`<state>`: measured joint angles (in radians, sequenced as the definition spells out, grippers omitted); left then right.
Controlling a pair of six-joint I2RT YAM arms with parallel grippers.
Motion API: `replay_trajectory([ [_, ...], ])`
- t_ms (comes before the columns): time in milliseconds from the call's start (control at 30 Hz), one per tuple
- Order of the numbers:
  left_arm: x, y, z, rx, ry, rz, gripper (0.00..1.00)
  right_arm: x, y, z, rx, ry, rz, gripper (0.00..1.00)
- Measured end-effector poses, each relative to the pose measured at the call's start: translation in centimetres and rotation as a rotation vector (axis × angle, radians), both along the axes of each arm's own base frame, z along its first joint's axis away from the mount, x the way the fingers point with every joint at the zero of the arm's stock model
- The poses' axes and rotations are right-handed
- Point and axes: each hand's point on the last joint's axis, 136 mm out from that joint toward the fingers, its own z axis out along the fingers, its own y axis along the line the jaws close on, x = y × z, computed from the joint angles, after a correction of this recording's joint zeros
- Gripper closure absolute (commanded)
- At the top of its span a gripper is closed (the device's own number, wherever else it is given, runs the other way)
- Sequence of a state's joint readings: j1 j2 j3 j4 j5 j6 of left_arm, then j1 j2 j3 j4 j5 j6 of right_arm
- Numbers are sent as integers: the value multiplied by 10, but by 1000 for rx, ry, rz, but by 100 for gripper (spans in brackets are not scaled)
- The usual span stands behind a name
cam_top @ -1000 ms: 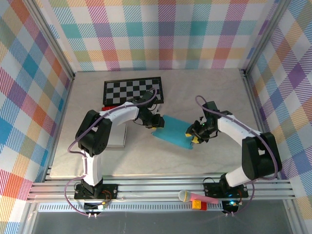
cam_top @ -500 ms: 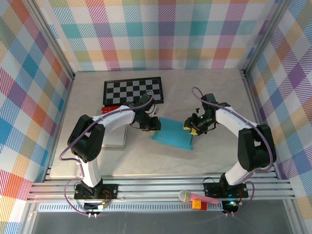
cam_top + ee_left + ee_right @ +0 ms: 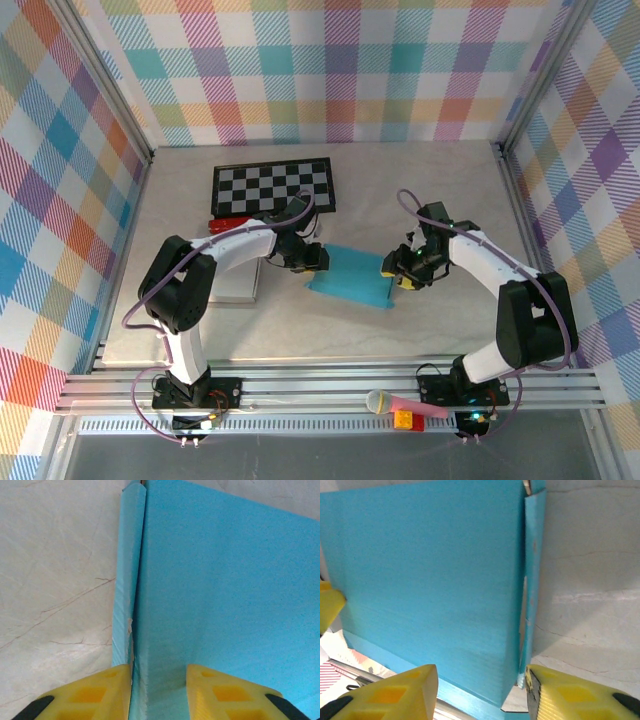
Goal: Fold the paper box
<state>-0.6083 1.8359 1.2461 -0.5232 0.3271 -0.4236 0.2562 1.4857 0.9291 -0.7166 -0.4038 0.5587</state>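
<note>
Box: the flat sky-blue paper box [image 3: 350, 272] lies mid-table on the pale stone-patterned tabletop [image 3: 450, 190], between my two grippers.
Axis: its long side runs from one gripper across to the other, so each arm has its own end.
Left gripper [image 3: 318, 258]: half parted, straddling the crease by the narrow side flap [image 3: 127, 570]. It touches paper but isn't pinching it.
Right gripper [image 3: 400, 268]: parted wider, with the opposite flap edge [image 3: 532, 570] between my fingers, nothing clamped.
Next: I judge both flaps need lifting inward.
</note>
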Motion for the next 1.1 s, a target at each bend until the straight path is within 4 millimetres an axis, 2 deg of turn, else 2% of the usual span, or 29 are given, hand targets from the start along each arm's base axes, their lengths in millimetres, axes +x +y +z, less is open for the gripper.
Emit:
replay_trajectory([
  [167, 3, 2, 7, 6, -28, 8, 63, -4, -1, -4, -5, 8, 6, 43],
  [467, 0, 7, 5, 32, -17, 11, 63, -11, -1, -26, -2, 63, 1, 45],
  [633, -2, 12, -1, 59, -12, 3, 62, -12, 1, -36, 1, 91, 3, 48],
  [933, -8, 13, -18, 58, 13, -6, 68, -11, 3, -44, 11, 109, 5, 52],
  [1100, -8, 12, -19, 52, 16, -8, 69, -11, 4, -46, 14, 119, 6, 52],
])
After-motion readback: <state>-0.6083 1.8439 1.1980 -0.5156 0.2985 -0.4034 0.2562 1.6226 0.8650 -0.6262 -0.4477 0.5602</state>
